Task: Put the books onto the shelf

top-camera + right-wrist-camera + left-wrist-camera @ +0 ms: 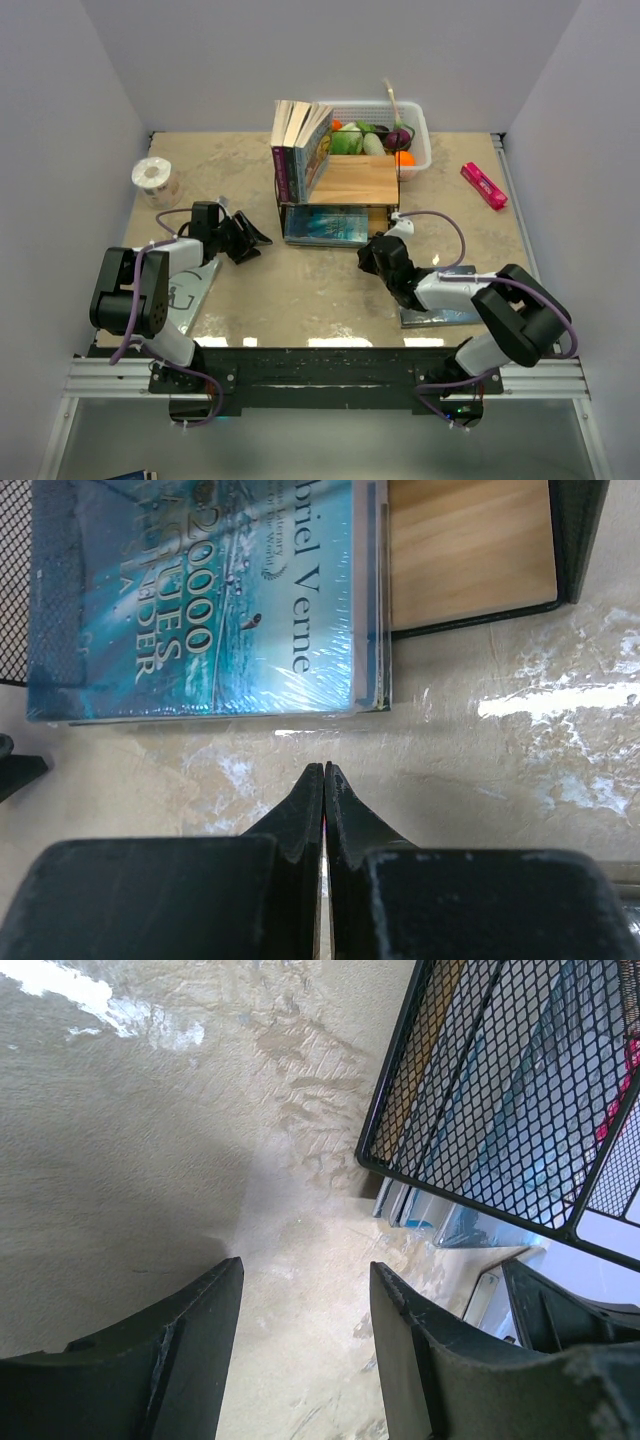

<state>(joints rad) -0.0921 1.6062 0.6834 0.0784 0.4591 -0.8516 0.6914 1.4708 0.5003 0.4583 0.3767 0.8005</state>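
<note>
Right gripper (324,772) is shut tight, pads together w/ nothing between them. It sits low over the table (300,290), tips aimed at 12 toward a teal book (200,600), near its edge but not touching. That book lies flat on the shelf's (355,180) lower board, near edge sticking out past the front frame. Approx. three more books (298,150) stand on the top board at its 9 o'clock end, leaning, pages fanned. Left gripper (245,238) is at 8 o'clock from the shelf, about half open and holding nothing, bare table between its fingers (190,1350), w/ the shelf's mesh side just ahead. Behind the shelf at 1 o'clock is a veg basket (420,125); pink object (483,185) at 3; roll (155,178) at 9.
</note>
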